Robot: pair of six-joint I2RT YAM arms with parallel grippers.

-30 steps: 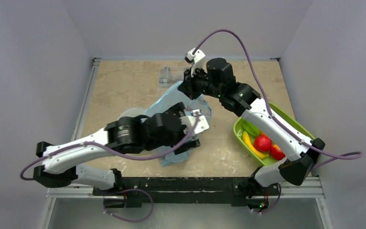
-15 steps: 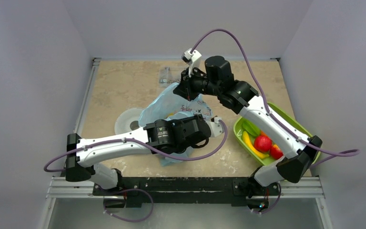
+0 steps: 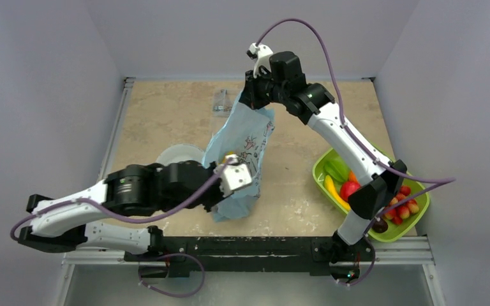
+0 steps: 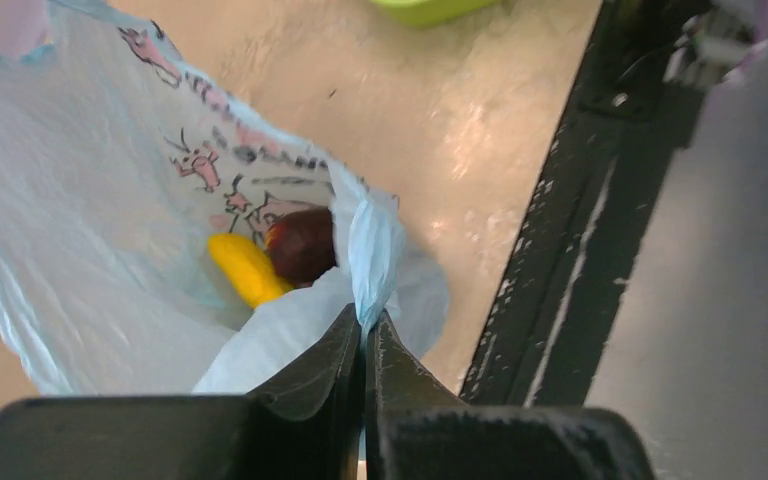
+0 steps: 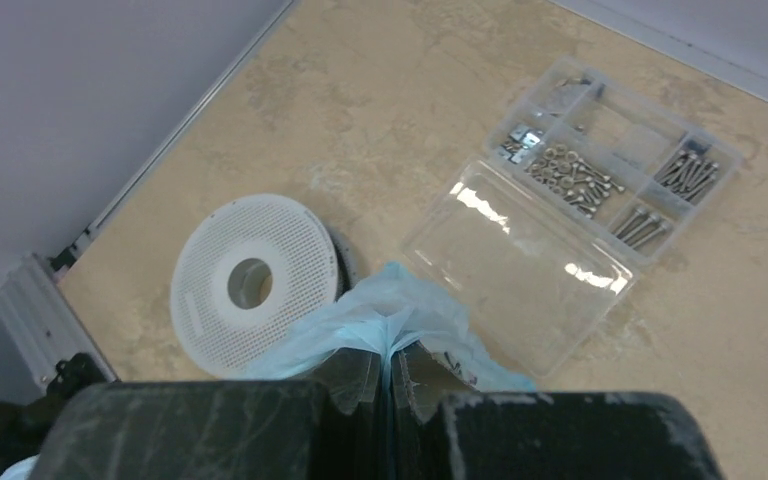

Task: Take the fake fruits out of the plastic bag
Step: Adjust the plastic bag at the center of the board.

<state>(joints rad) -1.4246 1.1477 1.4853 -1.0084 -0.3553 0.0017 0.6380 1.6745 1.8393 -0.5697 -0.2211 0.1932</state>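
Observation:
The light-blue plastic bag (image 3: 241,141) hangs stretched between both grippers. My right gripper (image 3: 248,102) is shut on its bunched top edge (image 5: 392,325), held up over the far side of the table. My left gripper (image 4: 364,322) is shut on a fold of the bag's lower part (image 3: 224,191). Inside the bag lie a yellow fruit (image 4: 245,268) and a dark red plum (image 4: 302,244). Other fake fruits sit in the green tray (image 3: 421,213): a red apple (image 3: 349,189), a banana (image 3: 333,191), green pieces (image 3: 336,171) and small red ones (image 3: 406,207).
A white perforated disc with a hole (image 5: 255,283) lies left of the bag. A clear hard box of screws (image 5: 572,205), lid open, is at the far side. The black base rail (image 4: 550,260) runs along the near table edge.
My left gripper has shut on the bag's lower fold and that arm has drawn back to the left. The right arm has moved the bag's top farther away.

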